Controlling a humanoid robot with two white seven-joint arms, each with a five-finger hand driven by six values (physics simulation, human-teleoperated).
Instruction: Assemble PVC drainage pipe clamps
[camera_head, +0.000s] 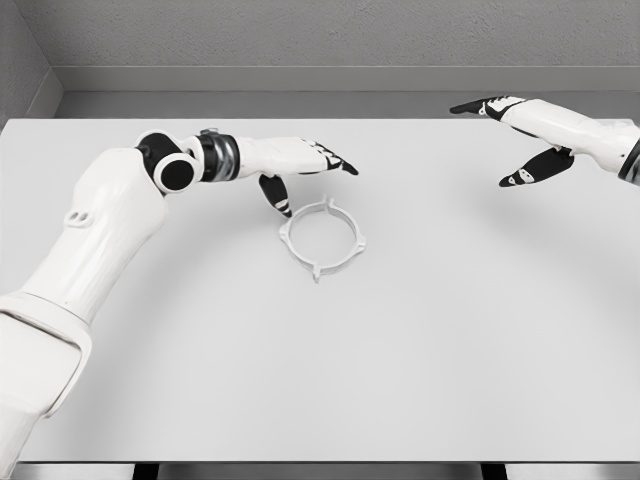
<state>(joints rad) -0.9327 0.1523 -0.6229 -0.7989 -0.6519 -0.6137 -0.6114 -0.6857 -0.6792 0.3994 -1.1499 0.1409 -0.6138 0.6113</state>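
Note:
A white ring-shaped pipe clamp (322, 237) with small tabs on its rim lies flat on the white table (400, 350), a little behind the middle. My left hand (305, 170) hovers just behind and left of it, fingers stretched out and thumb pointing down toward the clamp's rim, holding nothing. Whether the thumb touches the ring is unclear. My right hand (510, 140) is far off at the upper right, fingers spread with nothing between them.
A grey wall runs along the table's far edge. The table's front edge lies near the bottom of the view.

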